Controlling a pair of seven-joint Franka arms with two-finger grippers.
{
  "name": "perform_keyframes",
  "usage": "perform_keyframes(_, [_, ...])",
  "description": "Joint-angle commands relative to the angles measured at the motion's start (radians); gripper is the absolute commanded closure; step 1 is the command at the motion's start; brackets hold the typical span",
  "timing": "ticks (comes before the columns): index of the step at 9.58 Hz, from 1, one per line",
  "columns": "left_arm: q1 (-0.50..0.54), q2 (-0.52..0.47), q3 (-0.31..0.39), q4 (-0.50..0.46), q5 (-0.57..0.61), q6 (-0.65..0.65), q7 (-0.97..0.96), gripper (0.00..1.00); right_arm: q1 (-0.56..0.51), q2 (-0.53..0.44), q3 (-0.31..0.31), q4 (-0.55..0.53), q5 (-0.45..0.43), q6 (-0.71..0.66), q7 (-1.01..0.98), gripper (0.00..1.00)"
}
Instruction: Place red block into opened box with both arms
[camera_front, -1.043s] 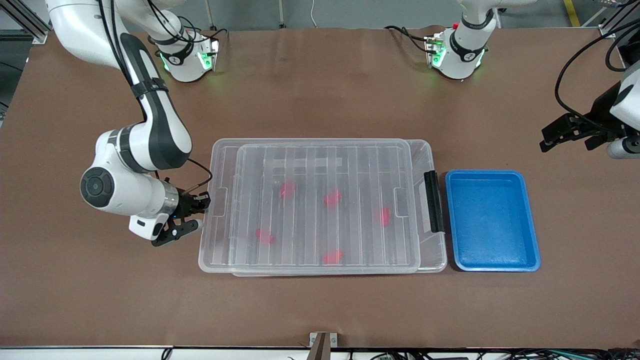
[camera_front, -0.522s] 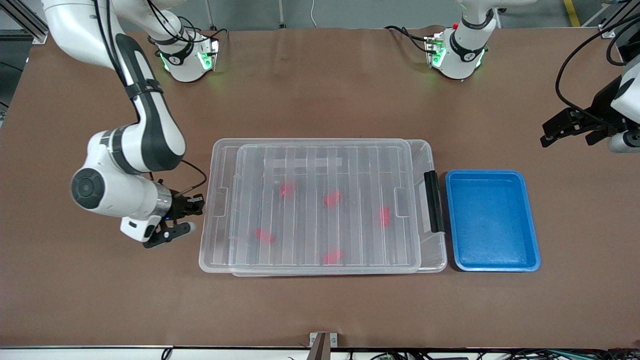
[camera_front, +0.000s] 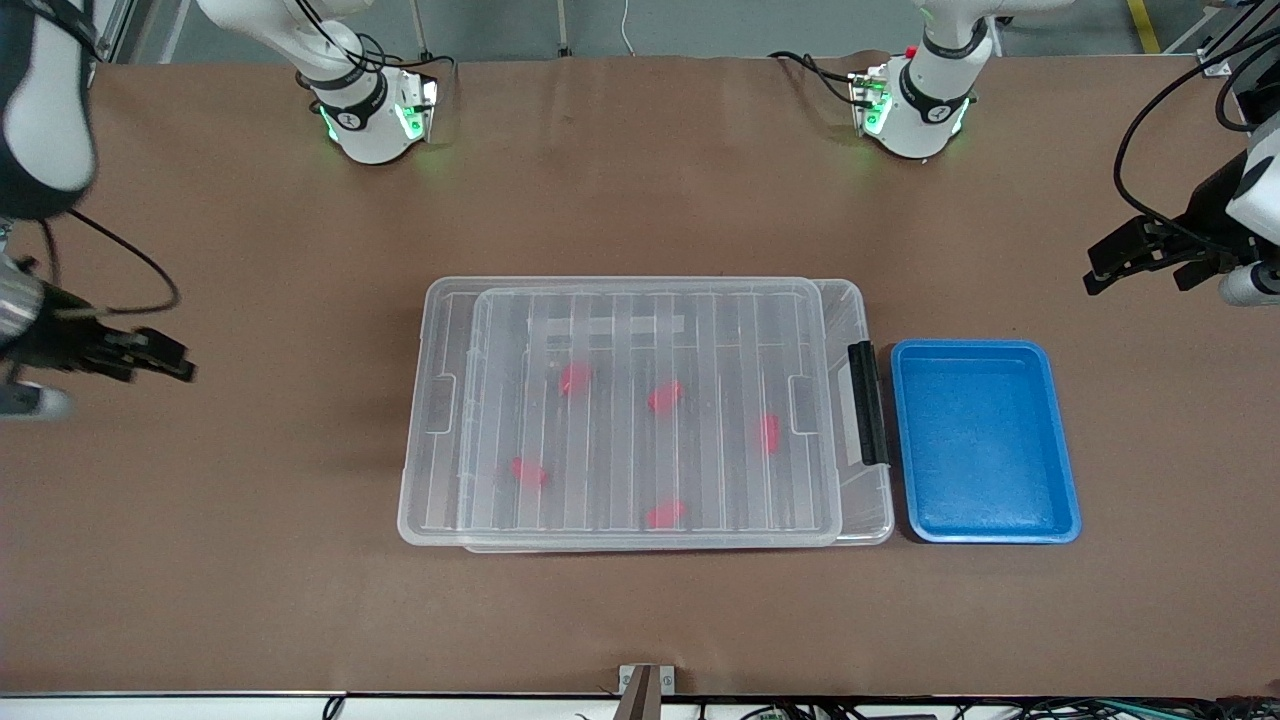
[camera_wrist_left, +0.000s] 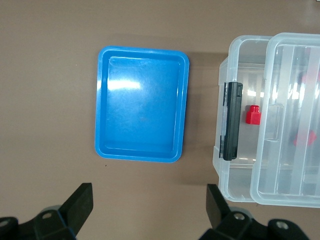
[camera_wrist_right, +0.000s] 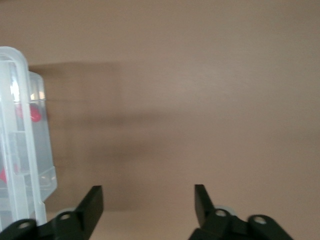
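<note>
Table (camera_front: 640, 170): brown matte sheet, smooth and flat, covering the whole work surface, with both arm bases standing along its far edge.
Box (camera_front: 436, 330): large shallow rectangle of clear plastic with rounded corners, lying in the middle of the table; its ribbed clear lid (camera_front: 650, 410) is lying on top, shifted toward the right arm's end and the front camera, so a strip of the box's interior is showing at the latch end.
Blue tray (camera_front: 985, 525): smaller glossy blue plastic rectangle with a raised rim, sitting just beside the box at the left arm's end of the table.
Latch (camera_front: 866, 402): narrow black bar lying along the box's short side, next to the tray.
Left gripper (camera_front: 1145, 262): black fingers standing spread apart with nothing between them, hanging over bare table at the left arm's end (this arm is waiting).
Right gripper (camera_front: 160, 358): black fingers spread wide and gripping nothing, hanging over bare table well apart from the box, toward the right arm's end.
Red blocks: five small bright red pieces showing blurred through the ribbed lid, scattered inside the box.
Red block (camera_wrist_left: 253, 115): squarish with a narrower stub, lying inside the box just beside the latch, in the uncovered strip (clearest in the left wrist view).
</note>
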Motion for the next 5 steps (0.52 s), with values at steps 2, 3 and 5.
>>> perform_keyframes(2, [0.003, -0.005, 0.001, -0.035, -0.006, 0.005, 0.006, 0.0, -0.238, -0.173, 0.176, -0.044, -0.04, -0.157, 0.026, 0.0])
perform_keyframes(3, [0.003, -0.005, 0.001, -0.035, -0.005, 0.005, 0.006, 0.0, -0.32, -0.204, 0.279, -0.046, -0.046, -0.205, 0.04, 0.0])
perform_keyframes(5, [0.003, -0.005, 0.001, -0.035, -0.005, 0.005, 0.006, 0.0, -0.327, -0.209, 0.311, -0.041, -0.069, -0.208, 0.112, 0.0])
